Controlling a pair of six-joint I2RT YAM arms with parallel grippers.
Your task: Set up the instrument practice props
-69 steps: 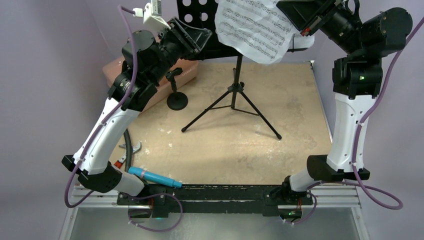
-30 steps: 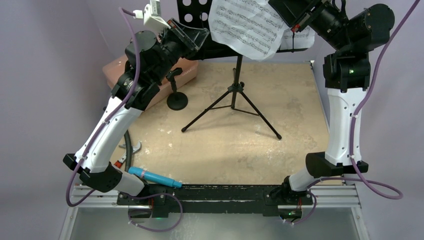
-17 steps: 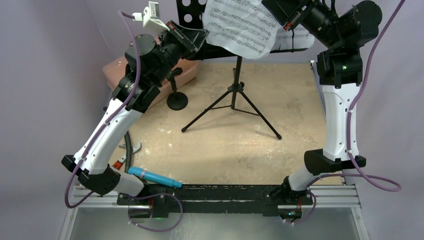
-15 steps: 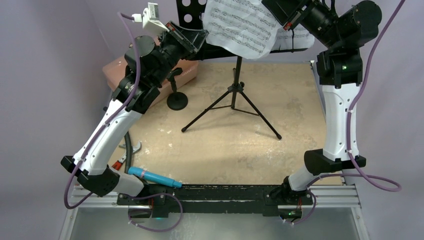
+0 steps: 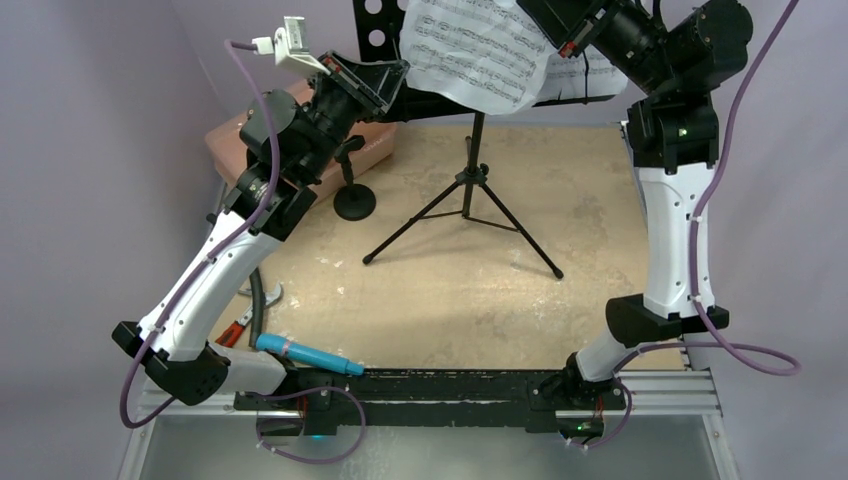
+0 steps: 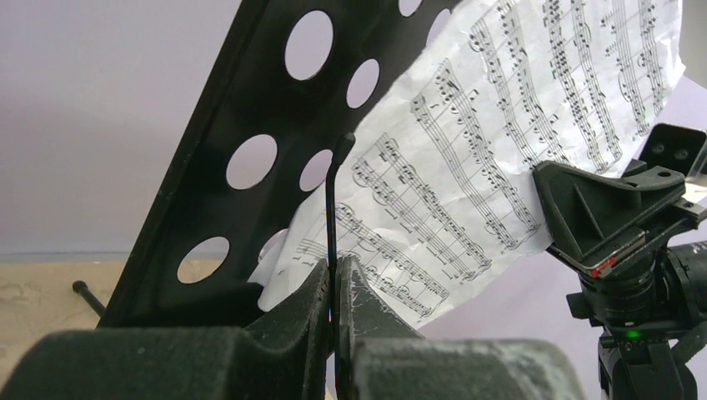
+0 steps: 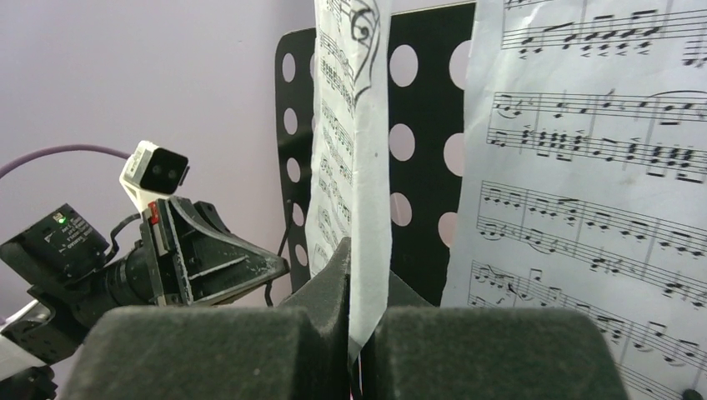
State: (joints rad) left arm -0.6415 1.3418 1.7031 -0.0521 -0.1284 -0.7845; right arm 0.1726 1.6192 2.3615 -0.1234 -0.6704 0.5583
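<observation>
wrist views only: left gripper (image 6: 335,273) pinches stand wire (image 6: 331,200), right gripper (image 7: 357,268) pinches page (image 7: 354,150).

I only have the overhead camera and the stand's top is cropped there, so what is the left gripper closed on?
Observer: The left gripper is shut on a thin black wire arm of the music stand, not on paper.
Operator: And the right one?
Observer: The right gripper pinches one sheet, edge-on to its camera.
Operator: The other page?
Observer: The second sheet lies flat against the stand, right of the held one in that view.
</observation>
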